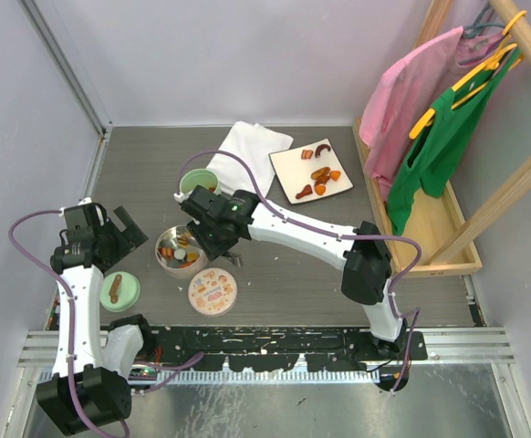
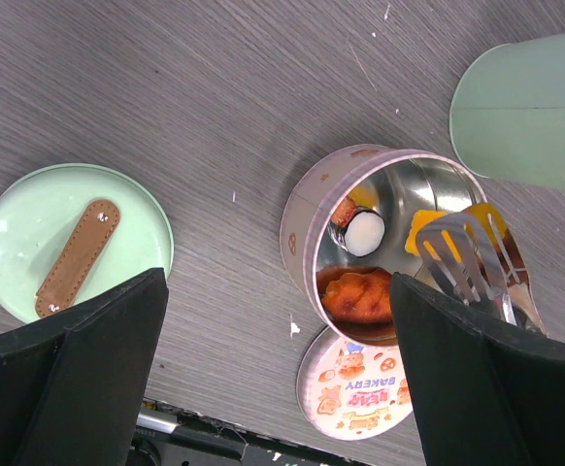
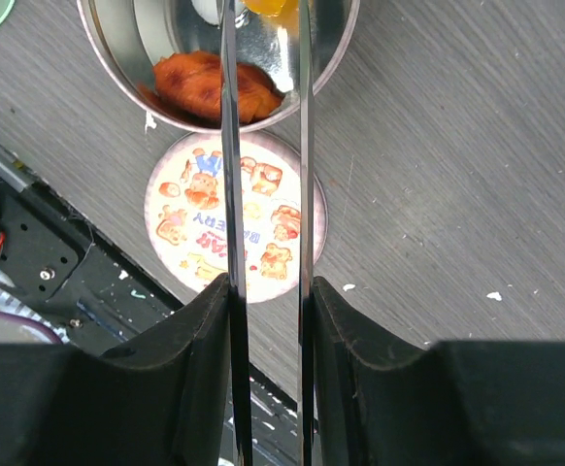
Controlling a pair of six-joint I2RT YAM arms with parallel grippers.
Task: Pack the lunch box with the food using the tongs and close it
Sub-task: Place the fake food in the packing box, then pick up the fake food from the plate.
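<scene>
left gripper (image 2: 278,291): spread wide, nothing between the fingers (image 2: 79,379); above bare table (image 1: 293,278), lower left of the top view.
right gripper (image 3: 268,291): pressed together on the tongs (image 3: 229,175), one thin arm against each finger; joined end cut off at the bottom edge of the right wrist view.
tongs tips: out past the top edge in the right wrist view; in the left wrist view, one slotted tip inside the lunch box (image 2: 297,228), at a yellow piece (image 2: 421,231); pinched or only touched, cannot tell.
lunch box: round tin, open, centre right of the left wrist view; partly covered by the right gripper in the top view.
food (image 1: 318,173): partly on the white plate (image 1: 288,160), upper centre of the top view, too small to count; in the box also an orange piece (image 2: 355,296) and a white round piece (image 2: 365,233).
printed lid (image 3: 263,228): flat, just beside the box; upper rim hidden behind the box wall.
mint-green lid (image 2: 20,218): left of the left wrist view, brown knob (image 2: 77,257) on top, lower edge behind a finger.
mint-green container (image 2: 525,107): upper right corner, cut off.
</scene>
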